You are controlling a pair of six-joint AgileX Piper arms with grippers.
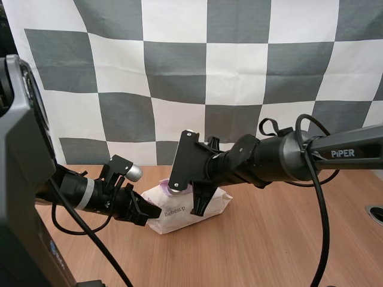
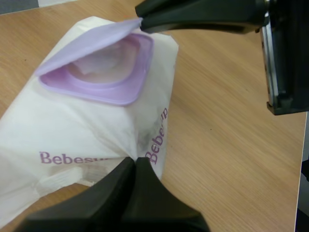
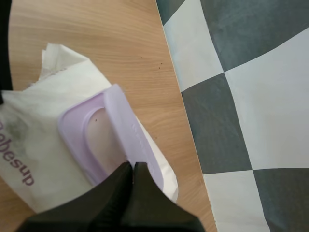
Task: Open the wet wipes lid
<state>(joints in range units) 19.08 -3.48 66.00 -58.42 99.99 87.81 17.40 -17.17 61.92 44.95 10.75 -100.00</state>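
Wipes pack (image 1: 179, 213) lettered "Bebesup" lies on the table (image 1: 281, 239) between the arms, the left gripper (image 2: 135, 162) closed on its creased front edge, seemingly to anchor it, while the right gripper (image 3: 133, 166), pinched on the purple lid (image 2: 89, 46)'s free edge, holds that flap partly raised.

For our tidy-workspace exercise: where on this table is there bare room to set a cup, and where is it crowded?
Bare wood of the light wooden table lies right of the white wet wipes pack, under the right arm, and in front of it. Crowded at the pack: left pincer pinches its end, right pincer its lilac plastic lid.
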